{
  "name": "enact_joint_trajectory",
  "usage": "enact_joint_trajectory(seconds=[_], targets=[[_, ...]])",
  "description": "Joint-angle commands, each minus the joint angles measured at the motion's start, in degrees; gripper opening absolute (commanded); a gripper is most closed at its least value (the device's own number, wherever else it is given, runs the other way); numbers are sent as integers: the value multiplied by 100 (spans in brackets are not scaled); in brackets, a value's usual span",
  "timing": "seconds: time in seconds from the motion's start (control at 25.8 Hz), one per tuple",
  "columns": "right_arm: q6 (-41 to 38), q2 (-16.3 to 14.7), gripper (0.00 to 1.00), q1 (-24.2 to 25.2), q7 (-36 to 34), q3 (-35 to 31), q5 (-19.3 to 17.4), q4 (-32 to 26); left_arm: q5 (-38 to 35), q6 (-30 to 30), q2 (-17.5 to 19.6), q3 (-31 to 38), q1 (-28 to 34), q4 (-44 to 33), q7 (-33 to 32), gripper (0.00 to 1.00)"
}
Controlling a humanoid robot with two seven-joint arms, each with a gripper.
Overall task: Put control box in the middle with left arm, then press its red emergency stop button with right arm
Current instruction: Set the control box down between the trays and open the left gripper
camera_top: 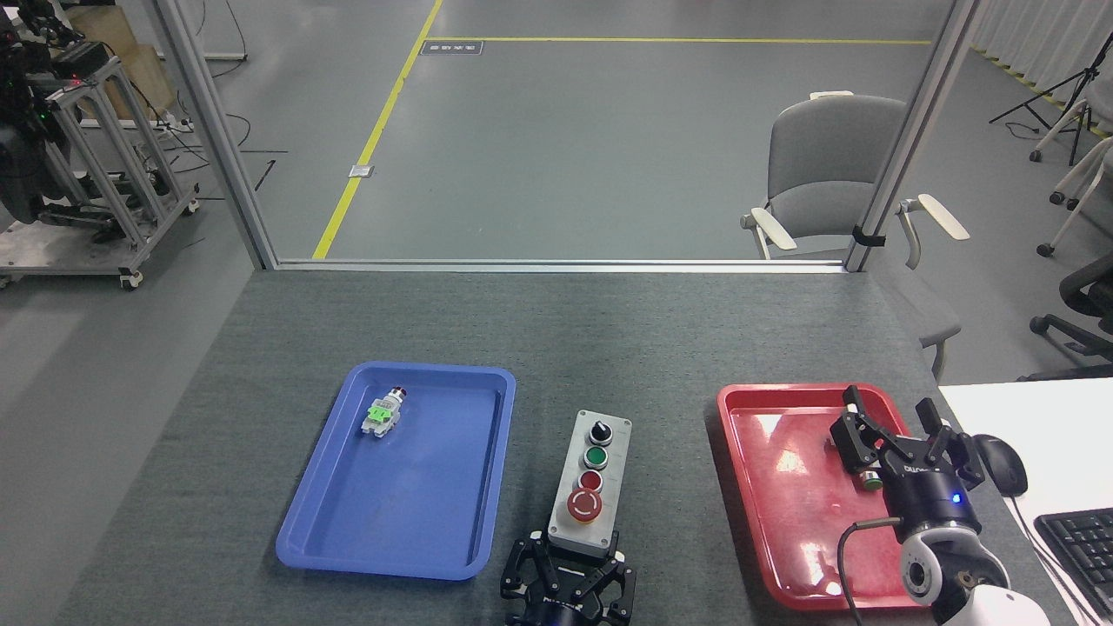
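On the grey desk (pixel 609 348), a blue tray (pixel 348 513) lay at the left and a red tray (pixel 765 487) at the right. Between them sat the control box (pixel 591 482), its near end clamped by the left end effector (pixel 569 574). Over the red tray, the right end effector (pixel 896 435) stood with fingers spread, holding nothing. A white-and-green switch part (pixel 383 412) rested in the blue tray.

Matt cloth-like grey table top (pixel 661 348), glossy plastic trays.
Shiny red tray (pixel 783 487) under the right gripper (pixel 896 439); smooth blue tray (pixel 409 487); matt light-grey control box (pixel 589 487) beyond the black left gripper (pixel 567 574), with glossy buttons.
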Motion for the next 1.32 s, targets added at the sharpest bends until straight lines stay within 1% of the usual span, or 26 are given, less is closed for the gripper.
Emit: enact_joint_trajectory(seconds=[0.0,0.08,0.19,0.27,0.35,0.5,0.62,0.78,0.81,0.85,0.89,0.93,1.01,1.05,1.09,1.16,1.28], targets=[[1,-11,100,-1,-8,1,6,0,117,-37,0,-172,1,98,-9,0],[-7,-11,100,-1,-8,10,6,0,126,-45,0,-172,-8,98,-62,0],[-25,-11,100,-1,-8,10,6,0,240,43,0,-172,-8,107,-343,0],[-34,-11,100,-1,-8,10,6,0,398,253,-9,-190,1,107,-352,0],[-25,-11,100,-1,-8,10,6,0,407,508,-9,-208,-8,90,-387,0],[-25,-11,100,-1,-8,1,6,0,407,728,-9,-216,-8,63,-387,0],[-25,-2,100,-1,-8,1,6,0,407,623,-9,-287,-34,116,-396,0],[-25,-2,100,-1,-25,1,6,0,451,227,-9,-383,-149,344,-422,0],[-25,-2,100,-1,-25,1,6,0,460,148,-9,-383,-149,371,-431,8],[-25,-2,100,-1,-25,1,6,8,469,130,-9,-383,-158,371,-431,26],[-25,-2,100,-1,-17,1,6,0,469,113,-9,-383,-158,362,-422,68],[-25,-2,100,-1,-17,1,6,0,486,139,-9,-375,-158,344,-422,91],[-25,-2,100,-1,-25,1,15,0,477,95,-9,-375,-158,309,-413,91],[-16,-2,100,-1,-17,1,15,8,477,78,0,-375,-158,300,-413,97],[-16,-2,100,-1,-17,1,15,8,477,25,0,-375,-158,292,-422,99],[-16,-11,100,-1,-17,1,15,8,469,-195,0,-383,-158,283,-405,99],[-7,-11,100,-1,-17,10,15,8,381,-160,9,-410,-114,2,-290,99]])
